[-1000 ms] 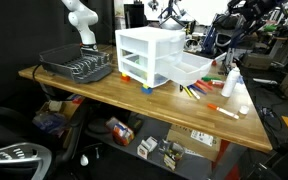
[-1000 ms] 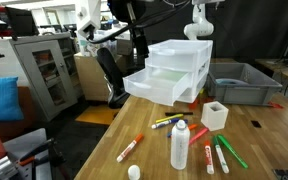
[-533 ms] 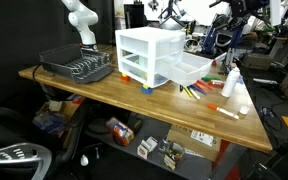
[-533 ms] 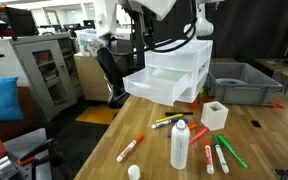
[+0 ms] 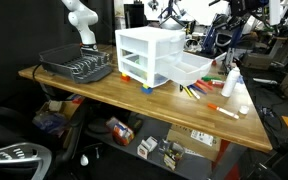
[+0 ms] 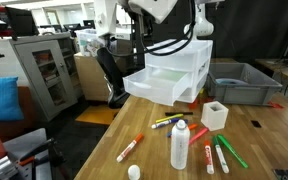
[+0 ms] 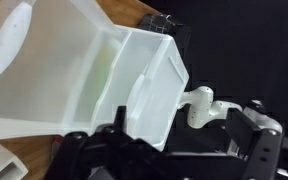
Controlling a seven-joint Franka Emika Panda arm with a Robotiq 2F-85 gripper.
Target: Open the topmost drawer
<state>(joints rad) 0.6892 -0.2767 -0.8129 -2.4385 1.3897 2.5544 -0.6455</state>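
We count one white drawer unit [image 5: 144, 57] with three drawers, one grey rack [image 5: 77, 66] and one white bottle [image 6: 180, 145] on the tabletop [image 5: 104, 95]. The topmost drawer [image 6: 172, 62] sits in the uppermost slot, seemingly pushed in. A lower drawer [image 6: 156, 88] stands pulled out. Only the arm has shifted in half a second, and a second ago less of the arm [image 6: 152, 10] showed. It hangs high off to the open-drawer side of the unit, and the wrist view looks down into the open drawer. The jaws are open.
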